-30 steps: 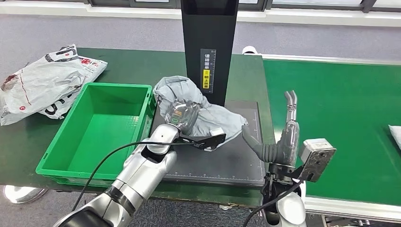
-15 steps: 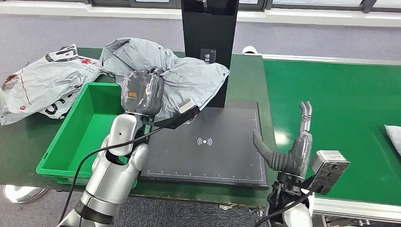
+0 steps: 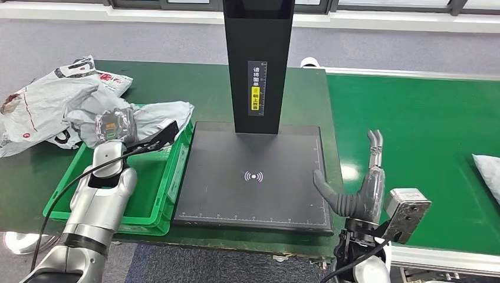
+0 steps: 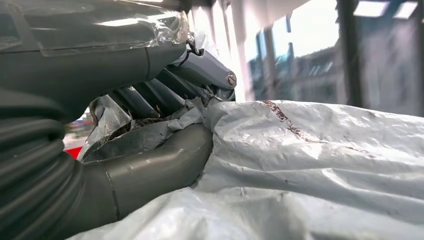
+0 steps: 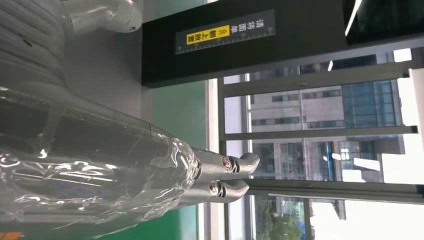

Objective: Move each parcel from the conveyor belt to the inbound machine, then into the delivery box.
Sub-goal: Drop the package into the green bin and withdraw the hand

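My left hand (image 3: 112, 128) grips a crumpled grey parcel (image 3: 154, 115) above the far end of the green delivery box (image 3: 154, 194). In the left wrist view the fingers (image 4: 165, 90) and thumb (image 4: 160, 165) pinch a fold of the grey parcel (image 4: 320, 150). The inbound machine's black scan plate (image 3: 253, 177) lies bare under its black tower (image 3: 257, 65). My right hand (image 3: 359, 188) hovers at the plate's right edge, fingers straight and apart, holding nothing; its fingers (image 5: 220, 175) show in the right wrist view. Another grey parcel (image 3: 487, 168) lies on the green conveyor belt (image 3: 424, 130) at the far right.
White parcels (image 3: 47, 103) are piled on the dark green table (image 3: 206, 88) left of the box. The scanner tower (image 5: 225, 40) stands behind the plate. The belt runs along the right side.
My left hand has carried the grey parcel off the scan plate, up and leftward, then lowered it over the green box. The right hand stays near the plate's right edge.
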Action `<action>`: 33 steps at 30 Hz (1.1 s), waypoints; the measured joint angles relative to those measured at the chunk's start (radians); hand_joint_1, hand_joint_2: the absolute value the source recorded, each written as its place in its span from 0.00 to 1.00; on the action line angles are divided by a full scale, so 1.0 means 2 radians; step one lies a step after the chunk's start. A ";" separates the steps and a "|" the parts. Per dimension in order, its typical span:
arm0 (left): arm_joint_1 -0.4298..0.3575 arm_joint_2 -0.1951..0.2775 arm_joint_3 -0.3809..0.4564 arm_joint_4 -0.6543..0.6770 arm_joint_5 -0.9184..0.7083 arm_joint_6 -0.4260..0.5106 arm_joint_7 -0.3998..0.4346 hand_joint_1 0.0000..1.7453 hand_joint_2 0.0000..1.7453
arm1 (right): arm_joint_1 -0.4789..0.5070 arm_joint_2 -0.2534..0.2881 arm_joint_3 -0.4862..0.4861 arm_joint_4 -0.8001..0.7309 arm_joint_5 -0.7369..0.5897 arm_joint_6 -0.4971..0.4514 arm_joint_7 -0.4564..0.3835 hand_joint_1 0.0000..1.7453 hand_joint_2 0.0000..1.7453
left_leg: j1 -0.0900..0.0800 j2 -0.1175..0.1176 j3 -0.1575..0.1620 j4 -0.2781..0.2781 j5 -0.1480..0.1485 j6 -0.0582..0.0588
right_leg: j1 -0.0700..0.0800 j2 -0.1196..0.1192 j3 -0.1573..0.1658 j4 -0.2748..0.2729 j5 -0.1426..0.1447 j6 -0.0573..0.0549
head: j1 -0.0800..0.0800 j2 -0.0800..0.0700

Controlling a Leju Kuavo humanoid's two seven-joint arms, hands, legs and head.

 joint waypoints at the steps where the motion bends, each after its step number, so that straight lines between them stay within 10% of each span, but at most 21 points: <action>1: 0.000 0.003 0.004 0.014 0.000 -0.003 0.001 1.00 1.00 | 0.001 0.000 0.000 0.000 0.000 0.001 0.000 0.00 1.00 | 0.000 0.000 0.000 0.000 0.000 0.000 | 0.000 0.000 0.000 0.000 0.000 0.000 | 0.000 0.000; 4: -0.002 0.009 0.013 0.047 0.000 -0.011 0.005 0.99 1.00 | 0.002 0.000 0.000 0.000 0.001 0.003 0.000 0.00 1.00 | 0.000 0.000 0.000 0.000 0.000 0.000 | 0.000 0.000 0.000 0.000 0.000 0.000 | 0.000 0.000; 8: -0.004 0.012 0.022 0.073 0.000 -0.037 0.014 0.00 1.00 | 0.003 0.000 0.000 0.000 0.002 0.006 0.000 0.00 1.00 | 0.000 0.000 0.000 0.000 -0.001 0.000 | -0.001 0.000 0.000 0.000 0.000 0.000 | 0.000 0.000; 28: 0.017 -0.012 0.029 0.023 0.000 -0.028 0.019 0.00 1.00 | 0.036 -0.009 0.000 -0.017 0.004 0.002 0.000 0.00 1.00 | 0.000 0.000 0.000 0.000 -0.001 0.000 | 0.000 0.000 0.000 0.000 0.000 0.000 | 0.000 0.000; 32: 0.029 -0.014 0.029 -0.007 0.000 0.020 0.025 0.00 0.00 | 0.038 -0.010 0.000 -0.019 0.004 0.001 0.001 0.00 1.00 | 0.000 0.000 0.000 0.000 -0.001 0.000 | 0.000 0.000 0.000 0.000 0.000 0.000 | 0.000 0.000; 33: 0.036 -0.015 0.029 -0.024 0.000 0.041 0.025 0.00 0.00 | 0.040 -0.010 0.000 -0.020 0.003 0.001 0.001 0.00 1.00 | 0.000 0.000 0.000 0.000 -0.001 0.000 | 0.000 0.000 0.000 0.000 0.000 0.000 | 0.000 0.000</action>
